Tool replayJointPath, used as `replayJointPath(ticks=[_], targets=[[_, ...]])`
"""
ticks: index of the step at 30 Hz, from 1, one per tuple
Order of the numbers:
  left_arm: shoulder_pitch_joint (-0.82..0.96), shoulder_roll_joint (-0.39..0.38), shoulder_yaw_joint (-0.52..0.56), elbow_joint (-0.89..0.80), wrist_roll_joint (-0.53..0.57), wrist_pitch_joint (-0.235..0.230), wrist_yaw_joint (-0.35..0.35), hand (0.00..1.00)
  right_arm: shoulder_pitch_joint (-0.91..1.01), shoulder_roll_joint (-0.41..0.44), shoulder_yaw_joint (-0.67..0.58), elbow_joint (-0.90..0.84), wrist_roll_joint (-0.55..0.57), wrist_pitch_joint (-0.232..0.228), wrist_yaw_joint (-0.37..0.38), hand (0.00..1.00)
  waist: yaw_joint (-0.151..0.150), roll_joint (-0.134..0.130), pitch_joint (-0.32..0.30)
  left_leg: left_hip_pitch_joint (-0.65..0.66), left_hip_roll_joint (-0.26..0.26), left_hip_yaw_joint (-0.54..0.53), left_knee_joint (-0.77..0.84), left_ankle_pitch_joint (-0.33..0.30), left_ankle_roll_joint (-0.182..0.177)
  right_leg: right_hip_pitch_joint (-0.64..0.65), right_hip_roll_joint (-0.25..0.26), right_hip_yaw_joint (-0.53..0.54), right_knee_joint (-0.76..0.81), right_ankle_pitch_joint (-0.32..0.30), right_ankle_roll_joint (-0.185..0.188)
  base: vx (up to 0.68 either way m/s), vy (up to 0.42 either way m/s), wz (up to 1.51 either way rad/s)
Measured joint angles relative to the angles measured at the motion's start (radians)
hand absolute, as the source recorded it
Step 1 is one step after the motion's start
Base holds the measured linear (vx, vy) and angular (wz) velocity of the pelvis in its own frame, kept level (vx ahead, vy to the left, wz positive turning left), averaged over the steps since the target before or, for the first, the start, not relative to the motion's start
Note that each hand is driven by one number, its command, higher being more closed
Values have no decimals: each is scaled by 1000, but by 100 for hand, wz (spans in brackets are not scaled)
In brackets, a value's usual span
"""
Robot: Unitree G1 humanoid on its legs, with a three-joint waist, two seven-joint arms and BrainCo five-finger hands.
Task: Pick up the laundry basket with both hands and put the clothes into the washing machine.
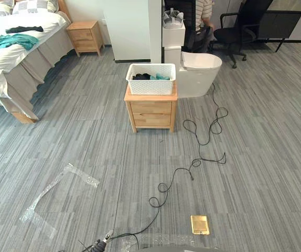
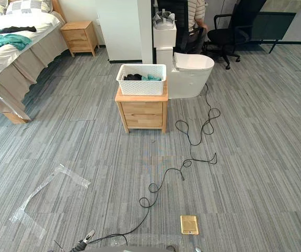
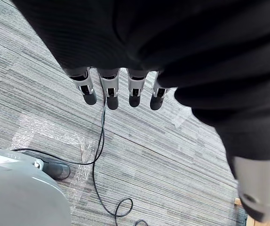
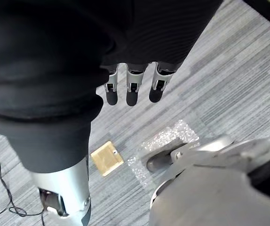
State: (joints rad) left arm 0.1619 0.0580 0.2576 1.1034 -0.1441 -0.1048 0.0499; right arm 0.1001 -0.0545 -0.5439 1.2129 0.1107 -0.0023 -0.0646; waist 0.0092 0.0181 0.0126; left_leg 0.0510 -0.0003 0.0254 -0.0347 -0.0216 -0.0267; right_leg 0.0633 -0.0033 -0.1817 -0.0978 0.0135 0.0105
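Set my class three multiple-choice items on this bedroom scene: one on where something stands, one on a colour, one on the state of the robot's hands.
1. The white latticed plastic laundry basket stands:
A on a kitchen counter
B on the light wooden two-drawer bedside cabinet
C on a window sill

2. The larger crumpled garment on the white bed is:
A red
B yellow
C teal

3. The left hand and right hand are:
A open, holding nothing
B curled round the basket
C pinching cloth

Answers: B, the basket sits on the cabinet's top; C, teal cloth lies on the bedcover; A, both hang with fingers straight.
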Motion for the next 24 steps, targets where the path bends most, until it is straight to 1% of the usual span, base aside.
replayJointPath(ticks=[1,2,6,9,11,17,24], targets=[[-11,0,-1,6,0,-2,-1,0,-3,0,0,0,-2,-2,0,0,0,-2,2,1,-1,-2,0,0,0,2,-1,-8,0,-2,3,23,12,8],[-15,0,-2,6,0,-4,-2,0,-11,1,0,0,-3,-2,0,0,2,1,2,3,-1,-3,-1,0,0,2,-2,-9,0,-4,7,13,19,8],[-16,1,-5,6,0,-12,-2,0,-30,7,0,-1,-4,-4,0,0,3,-5,11,8,-1,-3,-1,0,0,7,-3,-10,0,-5,8,-32,12,1],[-15,1,-11,6,0,-14,1,0,-30,7,-2,-1,-4,-11,0,0,2,-1,14,8,-1,-3,-2,-2,2,7,-3,-10,0,-5,8,-73,14,1],[-15,-1,-12,6,0,-15,5,0,-30,8,-16,-1,-4,-11,0,0,2,1,16,9,1,-2,-2,-7,9,6,-1,-11,-3,-5,7,-87,11,0],[-11,-3,-13,6,0,-15,18,0,-23,10,-35,-1,-4,-11,-1,0,2,-3,20,9,1,2,-2,-7,9,6,-1,-10,-5,-5,6,-56,9,-1],[-9,-3,-15,6,0,-15,17,0,-21,10,-47,0,-15,-10,-1,0,1,-1,19,10,2,3,-4,-8,11,5,0,-8,-4,-1,0,0,0,0]])
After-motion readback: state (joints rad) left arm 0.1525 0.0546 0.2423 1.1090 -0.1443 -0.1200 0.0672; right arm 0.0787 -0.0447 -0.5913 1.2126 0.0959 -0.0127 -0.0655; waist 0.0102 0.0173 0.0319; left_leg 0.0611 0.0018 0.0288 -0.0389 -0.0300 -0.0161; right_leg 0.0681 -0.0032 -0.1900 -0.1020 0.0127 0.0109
